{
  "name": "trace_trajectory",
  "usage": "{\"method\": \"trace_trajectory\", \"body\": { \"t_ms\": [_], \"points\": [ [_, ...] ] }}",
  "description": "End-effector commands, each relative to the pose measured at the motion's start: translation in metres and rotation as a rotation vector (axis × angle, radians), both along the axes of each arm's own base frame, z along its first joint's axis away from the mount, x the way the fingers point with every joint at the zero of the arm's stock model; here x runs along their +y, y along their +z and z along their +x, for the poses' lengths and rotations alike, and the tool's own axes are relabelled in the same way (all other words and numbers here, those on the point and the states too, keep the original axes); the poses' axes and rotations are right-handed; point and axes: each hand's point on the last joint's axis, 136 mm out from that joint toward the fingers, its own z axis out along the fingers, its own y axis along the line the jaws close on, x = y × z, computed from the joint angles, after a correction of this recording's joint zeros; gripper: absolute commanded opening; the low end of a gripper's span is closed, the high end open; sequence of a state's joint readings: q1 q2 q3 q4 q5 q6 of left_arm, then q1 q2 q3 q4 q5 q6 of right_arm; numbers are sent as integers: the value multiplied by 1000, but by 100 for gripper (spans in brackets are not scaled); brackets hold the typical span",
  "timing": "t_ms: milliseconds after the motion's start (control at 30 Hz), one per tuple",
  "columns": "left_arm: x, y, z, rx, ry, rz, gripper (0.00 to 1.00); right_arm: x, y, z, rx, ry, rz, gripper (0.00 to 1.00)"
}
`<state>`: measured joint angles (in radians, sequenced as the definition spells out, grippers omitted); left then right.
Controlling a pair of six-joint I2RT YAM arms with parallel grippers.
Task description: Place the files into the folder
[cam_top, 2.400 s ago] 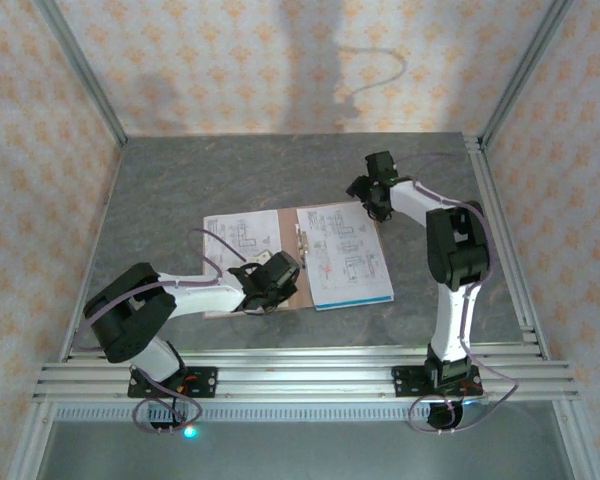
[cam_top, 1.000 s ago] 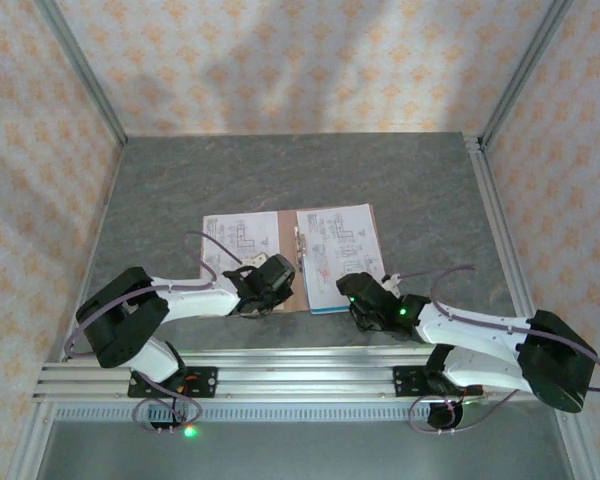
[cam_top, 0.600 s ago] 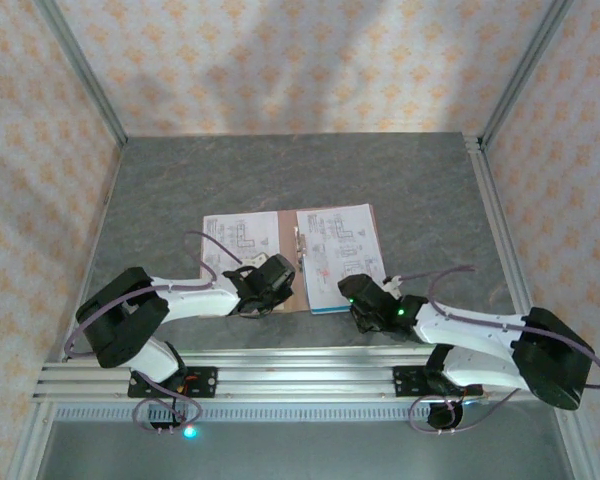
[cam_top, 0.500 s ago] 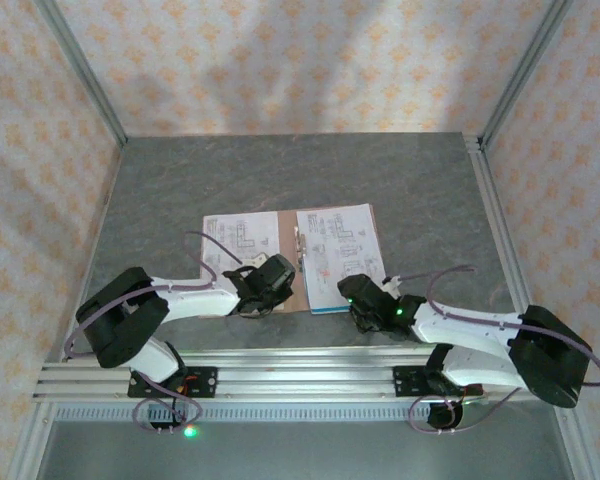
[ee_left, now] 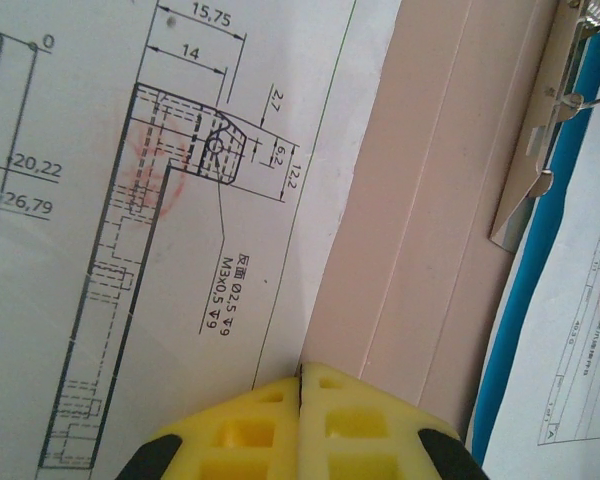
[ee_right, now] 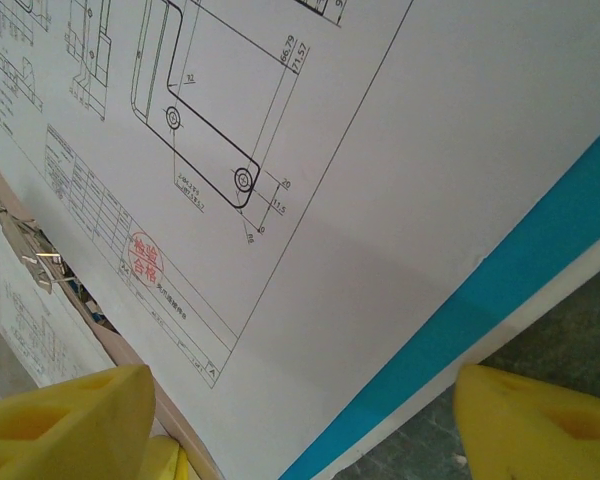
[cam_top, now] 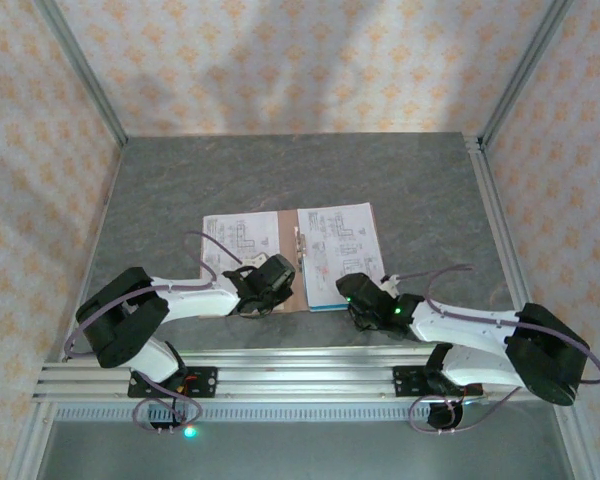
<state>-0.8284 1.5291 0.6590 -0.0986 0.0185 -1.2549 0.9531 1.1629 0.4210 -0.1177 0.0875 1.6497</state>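
The pinkish-brown folder (cam_top: 287, 255) lies open on the table, its metal clip (ee_left: 540, 150) at the spine. One white drawing sheet (cam_top: 235, 240) covers its left half. More white sheets (cam_top: 342, 250) on a teal-blue sheet (ee_right: 540, 250) cover the right half. My left gripper (ee_left: 302, 368) is shut, its tips down at the left sheet's inner edge (ee_left: 310, 300) on the bare folder (ee_left: 420, 200), with nothing seen between them. Open, my right gripper (ee_right: 300, 400) hangs low over the near corner of the right-hand sheets (ee_right: 330, 150), one finger to each side.
The grey table (cam_top: 280, 170) stretches behind and beside the folder. Aluminium rails (cam_top: 300, 375) run along the near edge by the arm bases. A frame rail (cam_top: 495, 230) borders the right side, and patterned walls close the cell.
My right arm swung from the folder's far right edge down to its near right corner, then nearly stopped over the last second. The left gripper stayed put.
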Motion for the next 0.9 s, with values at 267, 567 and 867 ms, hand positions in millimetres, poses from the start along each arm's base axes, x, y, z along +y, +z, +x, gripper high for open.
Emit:
{"method": "trace_trajectory", "body": {
  "t_ms": [267, 567, 867],
  "points": [
    [20, -13, -11, 36, -2, 81, 0, 5, 11, 17, -51, -32, -19, 78],
    [21, -12, -11, 36, -2, 85, 0, 3, 8, 17, -44, -33, -25, 78],
    [21, -12, -11, 36, -3, 87, 0, 4, 48, 21, -123, 31, -75, 64]
  ]
}}
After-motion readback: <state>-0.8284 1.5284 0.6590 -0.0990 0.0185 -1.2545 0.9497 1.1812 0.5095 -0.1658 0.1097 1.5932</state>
